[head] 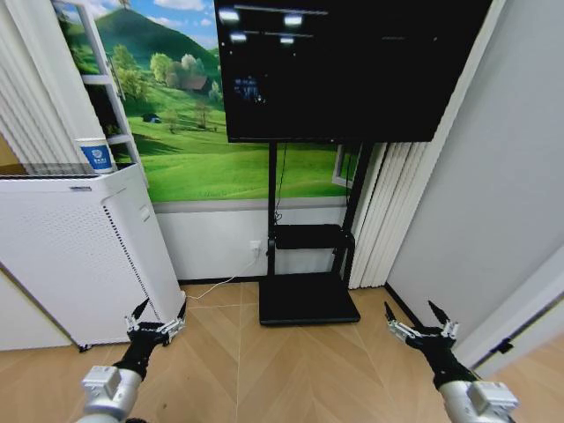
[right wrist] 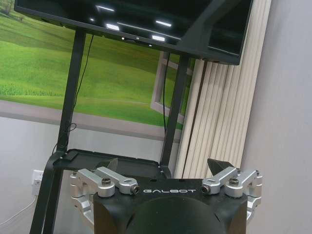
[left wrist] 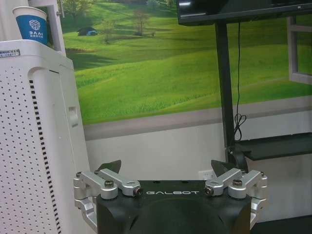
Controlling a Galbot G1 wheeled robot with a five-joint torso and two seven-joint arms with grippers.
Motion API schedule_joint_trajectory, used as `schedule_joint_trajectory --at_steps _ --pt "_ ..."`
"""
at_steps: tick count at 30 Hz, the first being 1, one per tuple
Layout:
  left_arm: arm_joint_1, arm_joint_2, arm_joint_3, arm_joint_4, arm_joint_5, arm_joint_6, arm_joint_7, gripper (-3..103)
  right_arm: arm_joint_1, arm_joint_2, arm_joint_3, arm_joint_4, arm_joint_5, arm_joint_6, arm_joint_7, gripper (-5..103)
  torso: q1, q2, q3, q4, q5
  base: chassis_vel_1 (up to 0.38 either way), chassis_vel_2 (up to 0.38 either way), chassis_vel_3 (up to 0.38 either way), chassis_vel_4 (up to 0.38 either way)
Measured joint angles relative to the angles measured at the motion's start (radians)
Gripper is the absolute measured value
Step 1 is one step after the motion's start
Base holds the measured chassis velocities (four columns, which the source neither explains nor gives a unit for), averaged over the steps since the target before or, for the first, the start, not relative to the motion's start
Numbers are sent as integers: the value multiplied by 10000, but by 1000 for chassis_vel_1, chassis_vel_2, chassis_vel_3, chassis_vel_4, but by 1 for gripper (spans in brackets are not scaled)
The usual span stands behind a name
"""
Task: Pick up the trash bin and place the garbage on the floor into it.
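Holding both sets of fingers spread and empty, I have the left gripper at lower left beside the white appliance and the right gripper at lower right. I see no bin or garbage, so driving blind risks clipping the TV stand.

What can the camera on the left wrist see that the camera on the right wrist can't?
Left wrist alone: the left claw, open, the white perforated appliance and the blue-and-white paper cup on top of it. Right wrist alone: the right claw, open, the pleated curtain and the grey wall. Both: the meadow mural, the black TV stand and the screen's edge.
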Motion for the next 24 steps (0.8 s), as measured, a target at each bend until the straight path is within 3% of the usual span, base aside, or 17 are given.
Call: schedule_joint_trajectory --at_steps 24 --pt "0 0 0 0 0 0 0 100 0 0 0 0 0 0 0 100 -15 -31 -18 -1 0 0 0 0 0"
